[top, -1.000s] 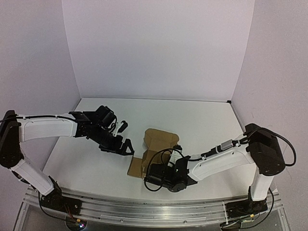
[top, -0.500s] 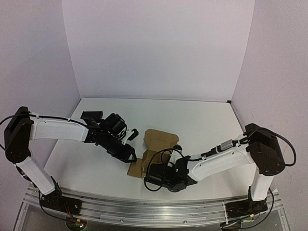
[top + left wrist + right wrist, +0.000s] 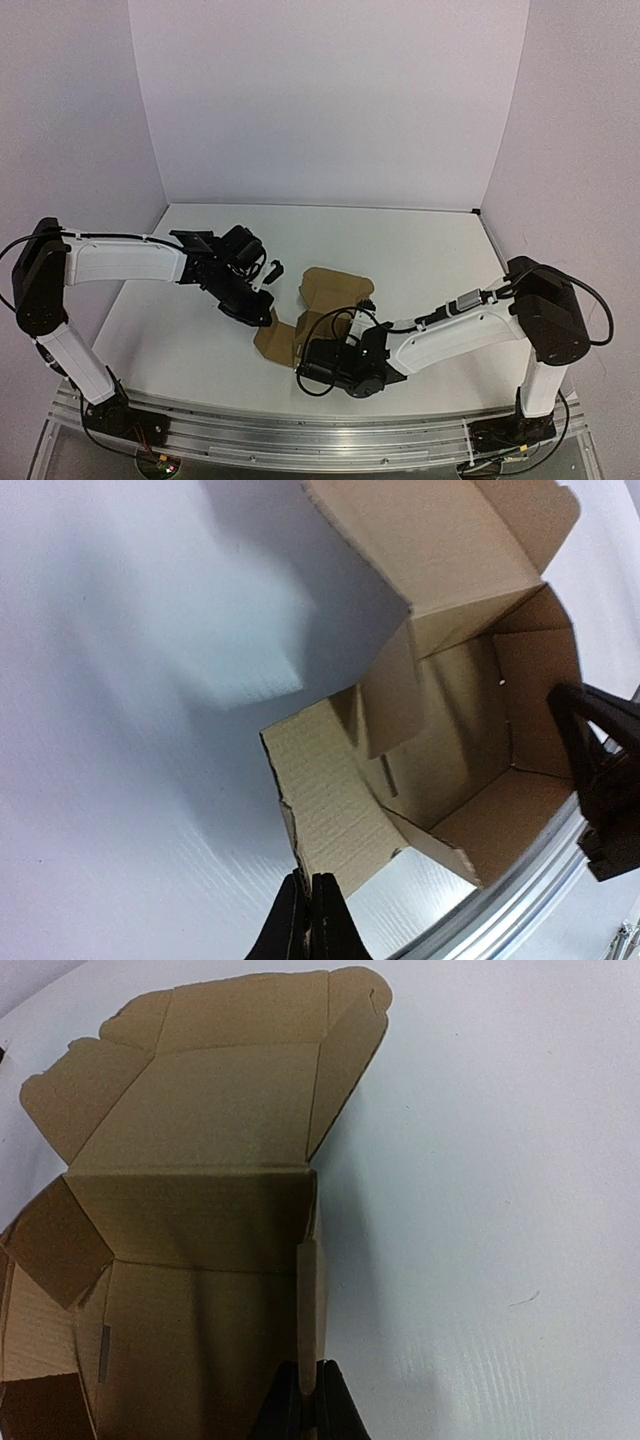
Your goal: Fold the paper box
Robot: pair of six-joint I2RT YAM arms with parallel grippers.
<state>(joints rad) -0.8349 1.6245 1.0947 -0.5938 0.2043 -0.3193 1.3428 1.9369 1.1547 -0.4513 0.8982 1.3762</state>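
Note:
The paper box (image 3: 330,292) is brown cardboard, half formed, lying open near the table's front middle with its lid flap spread out behind it. In the left wrist view my left gripper (image 3: 308,908) is shut on the torn edge of the outer left flap (image 3: 335,800), and the box's open inside (image 3: 470,730) lies beyond it. From above, the left gripper (image 3: 264,317) sits at the box's left side. My right gripper (image 3: 309,1388) is shut on the upright right side wall (image 3: 310,1290). Seen from above, the right gripper (image 3: 350,332) is partly hidden by its own wrist.
The white table (image 3: 420,260) is enclosed by white walls at the back and sides. A metal rail (image 3: 320,435) runs along the near edge. The right arm's black fingers (image 3: 600,780) show at the right of the left wrist view.
My left gripper swung right to the box's left flap and went from open to shut on its edge. The flap shifted slightly left. The right gripper kept its hold.

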